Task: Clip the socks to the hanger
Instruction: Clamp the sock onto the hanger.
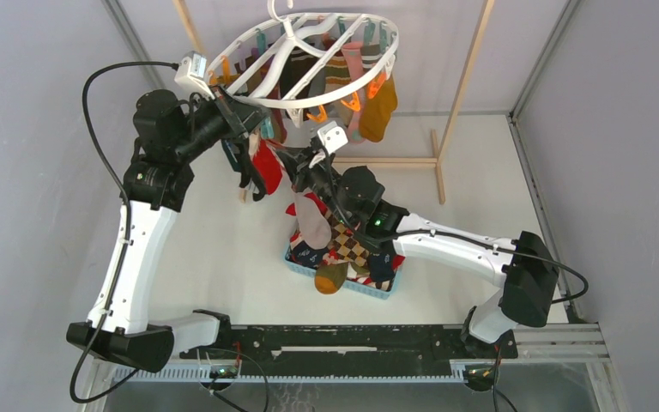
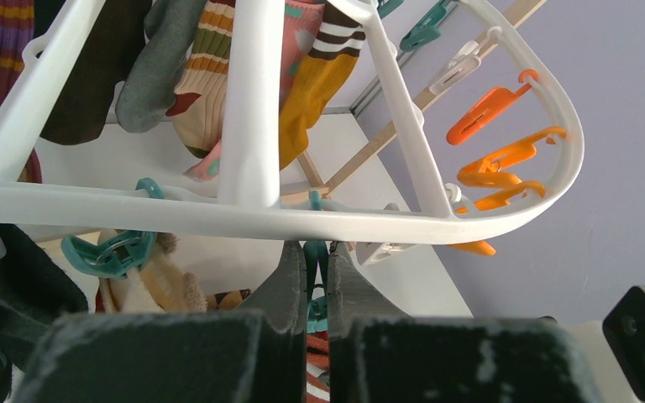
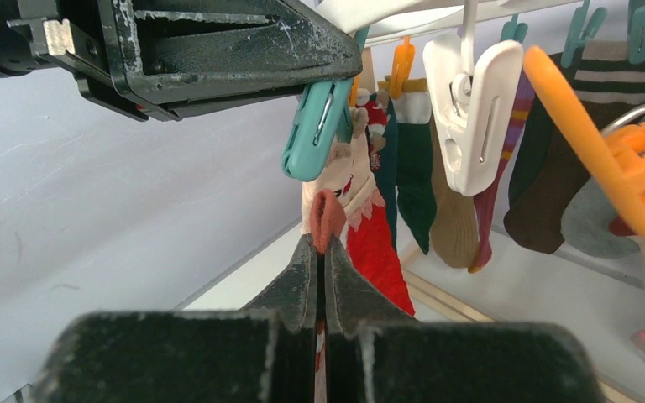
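Working over the bench (image 1: 223, 249), beneath the hanger (image 2: 92, 206) hung high at the far side, several socks (image 1: 377, 107) already clipped round its ring. Drawing the rest from the light-blue basket (image 1: 362, 289) set between the arms, within easy reach.

Lifting with the right gripper (image 3: 319, 248), jaws clamped on a pinkish sock (image 3: 327, 220), its tip poking up just below a teal clip (image 3: 312, 126) and not touching it.

Reaching up with the left gripper (image 2: 316, 252), jaws pressed together on that clip where it dangles from the near rim, probably to steady it and squeeze its mouth apart. Mouth open or not: cannot tell.

Likely next: raising the sock tip into the clip, then easing off the left grip.
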